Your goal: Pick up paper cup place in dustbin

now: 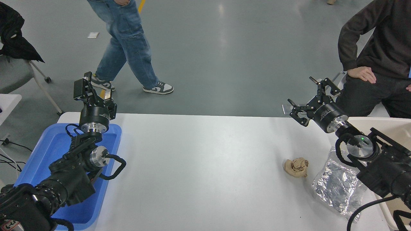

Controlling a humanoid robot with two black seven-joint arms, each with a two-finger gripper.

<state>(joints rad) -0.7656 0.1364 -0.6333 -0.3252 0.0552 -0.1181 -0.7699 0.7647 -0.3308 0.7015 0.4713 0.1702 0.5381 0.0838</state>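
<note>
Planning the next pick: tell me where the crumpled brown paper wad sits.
In the head view, the crumpled brown paper wad lies on the white table's right side, just left of the silver foil bag.

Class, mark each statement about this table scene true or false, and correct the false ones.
1. The right gripper holds a paper cup. False: its fingers are spread and empty; no cup is visible.
2. A crumpled brown paper wad lies on the white table. True.
3. The silver foil bag lies in the blue tray. False: it lies on the table, right of the wad.
4. The left gripper is above the tray's far end. True.
</note>
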